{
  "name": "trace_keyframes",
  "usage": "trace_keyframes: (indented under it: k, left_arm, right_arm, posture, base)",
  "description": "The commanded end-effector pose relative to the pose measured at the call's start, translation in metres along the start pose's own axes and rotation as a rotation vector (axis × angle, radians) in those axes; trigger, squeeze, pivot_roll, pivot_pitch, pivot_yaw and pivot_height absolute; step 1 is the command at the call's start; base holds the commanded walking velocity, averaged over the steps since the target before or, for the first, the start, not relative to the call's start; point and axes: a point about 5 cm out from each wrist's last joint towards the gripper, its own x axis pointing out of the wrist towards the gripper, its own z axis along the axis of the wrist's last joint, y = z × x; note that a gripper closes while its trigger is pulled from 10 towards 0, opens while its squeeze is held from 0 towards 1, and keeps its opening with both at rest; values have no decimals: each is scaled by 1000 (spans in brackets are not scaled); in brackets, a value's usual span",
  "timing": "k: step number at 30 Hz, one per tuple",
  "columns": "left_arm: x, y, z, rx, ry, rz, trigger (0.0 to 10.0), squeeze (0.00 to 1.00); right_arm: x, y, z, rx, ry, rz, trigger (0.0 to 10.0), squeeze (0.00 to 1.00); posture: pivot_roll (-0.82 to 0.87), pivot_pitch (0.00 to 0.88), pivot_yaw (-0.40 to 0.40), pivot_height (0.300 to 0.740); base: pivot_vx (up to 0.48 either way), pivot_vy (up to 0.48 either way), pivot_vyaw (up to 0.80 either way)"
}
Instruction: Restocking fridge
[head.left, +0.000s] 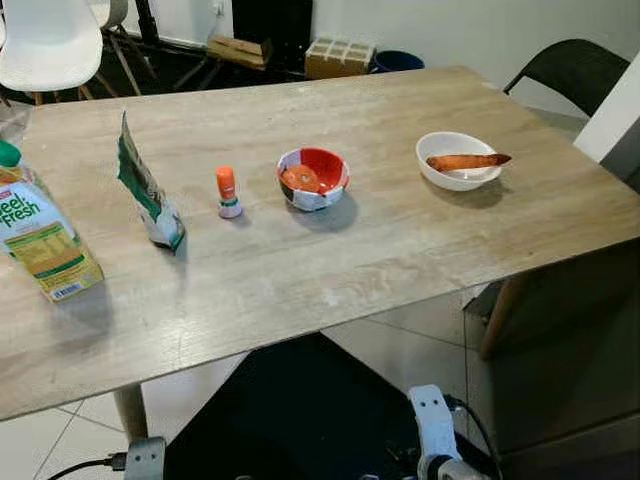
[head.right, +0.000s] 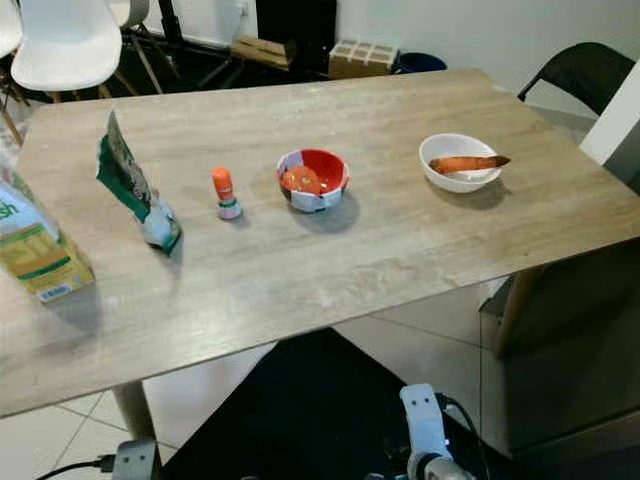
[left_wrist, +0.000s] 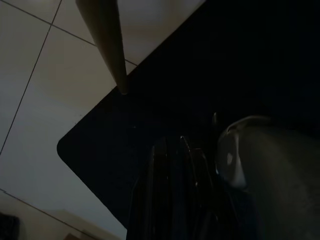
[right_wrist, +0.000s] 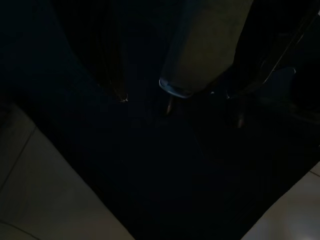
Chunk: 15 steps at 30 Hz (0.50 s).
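wood tabletop (head.left: 400, 250) holds carton (head.left: 40, 235), bag (head.left: 148, 190), small bottle (head.left: 228, 192), two bowls, waiting for fridge. arms hang low; jaws too dark, cannot tell.

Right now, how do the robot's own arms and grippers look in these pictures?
The left arm and right arm are a grey and a white block with rounded edges and small dark screw holes. A black cable runs to the left arm, another curves beside the right. In the dark wrist views, the left gripper shows long, glossy black fingers.
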Motion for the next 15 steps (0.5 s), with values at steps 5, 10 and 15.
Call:
trace_keyframes:
  k: [5, 10, 15]
  left_arm:
    - [-5, 5, -13, 19, 40, -1, 10000, 0]
    - [-6, 5, -15, 20, 46, -5, 10000, 0]
    - [-6, 4, -16, 32, 56, -9, 10000, 0]
  right_arm:
    - [-2, 3, -8, -7, 23, 11, 10000, 0]
    - [-2, 1, -9, -9, 26, 7, 10000, 0]
    - [-2, 0, -9, -11, 26, 4, 10000, 0]
  posture:
    - [-20, 109, -63, 740]
    - [-19, 111, -64, 740]
    - [-19, 112, -63, 740]
  base:
    - [0, 0, 0]
    - [0, 0, 0]
    - [0, 0, 0]
